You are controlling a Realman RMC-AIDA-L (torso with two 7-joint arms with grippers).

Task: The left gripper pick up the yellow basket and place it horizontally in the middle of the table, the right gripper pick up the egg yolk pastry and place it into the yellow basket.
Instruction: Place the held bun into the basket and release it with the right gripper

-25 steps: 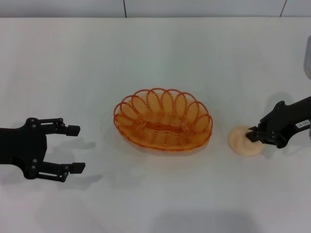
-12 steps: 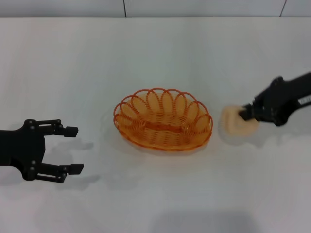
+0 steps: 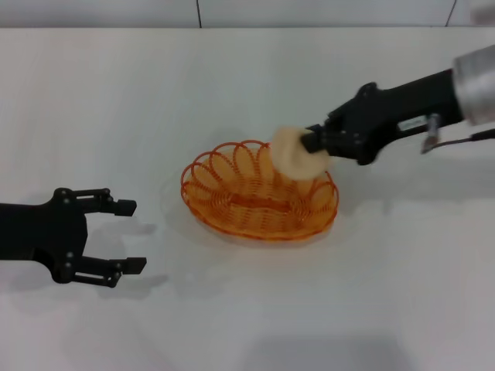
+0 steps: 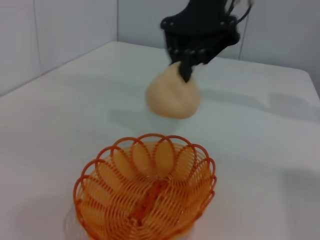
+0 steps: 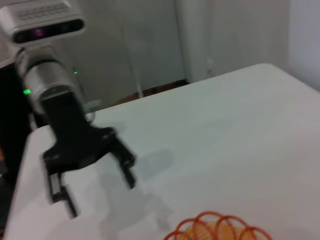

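Pastry (image 3: 295,154) above basket (image 3: 259,192) rim

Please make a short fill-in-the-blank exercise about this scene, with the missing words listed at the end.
1. The right gripper holds the pastry above the ____ of the basket.
2. The left gripper is ____, holding nothing.
3. The basket stands on the white ____.
4. The inside of the basket is ____.

Missing words: rim; open; table; empty
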